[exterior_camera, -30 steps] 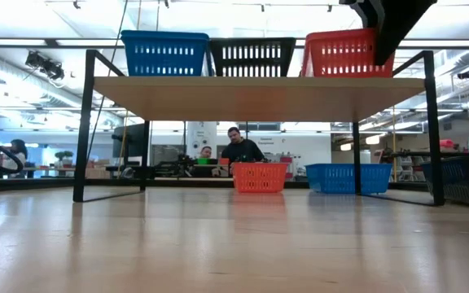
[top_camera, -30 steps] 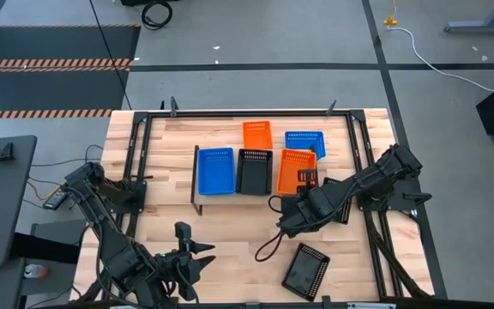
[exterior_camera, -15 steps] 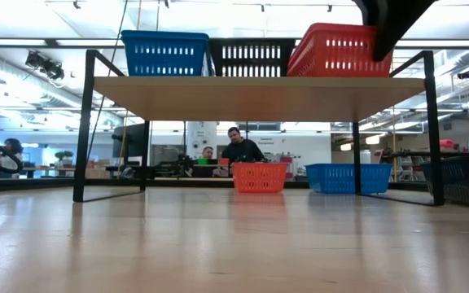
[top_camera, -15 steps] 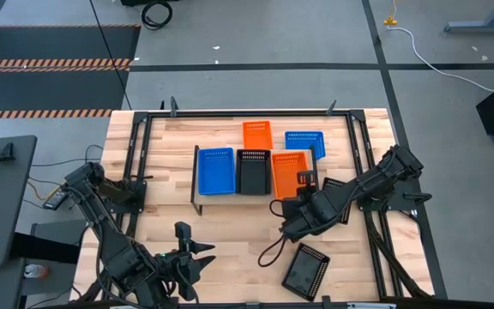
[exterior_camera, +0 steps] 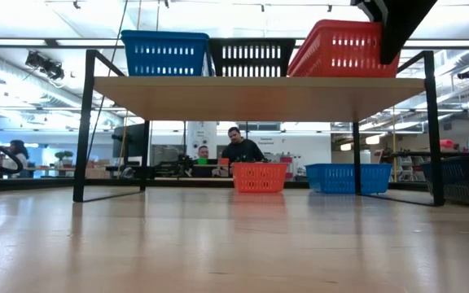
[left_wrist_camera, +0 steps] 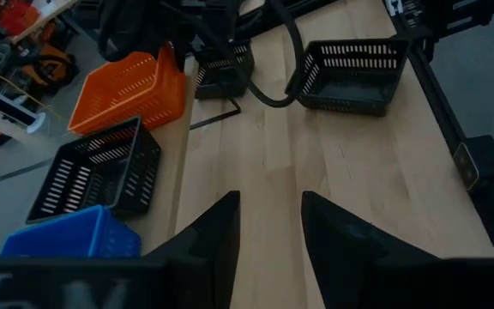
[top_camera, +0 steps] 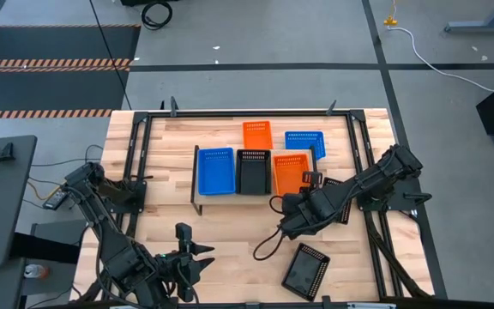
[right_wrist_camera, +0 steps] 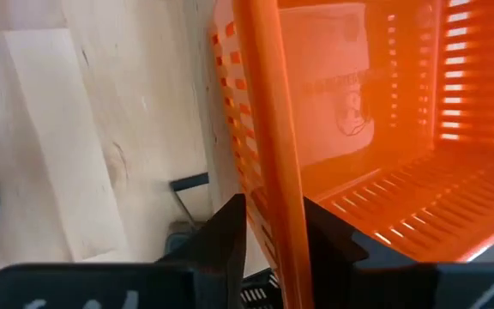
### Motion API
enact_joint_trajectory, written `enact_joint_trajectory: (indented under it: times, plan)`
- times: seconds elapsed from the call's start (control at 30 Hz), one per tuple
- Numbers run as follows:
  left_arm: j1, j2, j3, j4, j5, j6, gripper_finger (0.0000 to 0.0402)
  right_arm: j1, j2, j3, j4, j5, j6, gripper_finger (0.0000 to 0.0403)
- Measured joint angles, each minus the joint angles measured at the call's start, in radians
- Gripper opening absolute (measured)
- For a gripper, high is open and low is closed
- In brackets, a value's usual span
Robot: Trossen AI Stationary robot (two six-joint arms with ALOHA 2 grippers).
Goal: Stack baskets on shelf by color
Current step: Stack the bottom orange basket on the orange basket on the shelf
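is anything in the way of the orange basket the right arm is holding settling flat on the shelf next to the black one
Nothing visible blocks it. The orange basket sits tilted on the shelf with its rim between the right gripper's fingers. The shelf under it looks bare, and the black basket stands beside it, not beneath.

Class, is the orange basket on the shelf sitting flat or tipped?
Tipped: the orange basket slants on the shelf, its rim between the right gripper fingers.

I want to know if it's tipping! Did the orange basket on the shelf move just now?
Yes. The orange basket has tilted: its side by the right pincer rose off the shelf, while the black basket beside it stayed flat.
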Motion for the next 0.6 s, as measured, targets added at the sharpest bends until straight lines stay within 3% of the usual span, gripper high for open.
enact_joint_trajectory:
  times: [0.37,0.5,0.6]
  plan:
    - [0.0,0.0,0.0,-0.032,-0.036,0.028,0.0131,0.0,0.0,0.016,-0.001,0.007,0.065,0.0097]
    - [0.017,0.0,0.0,-0.077,-0.117,0.065,0.0122,0.01,0.0,0.103,0.0,0.025,0.064,0.0097]
    - [0.056,-0.021,0.0,-0.072,-0.103,0.135,0.0113,0.022,0.0,0.202,0.0,0.047,0.057,0.0097]
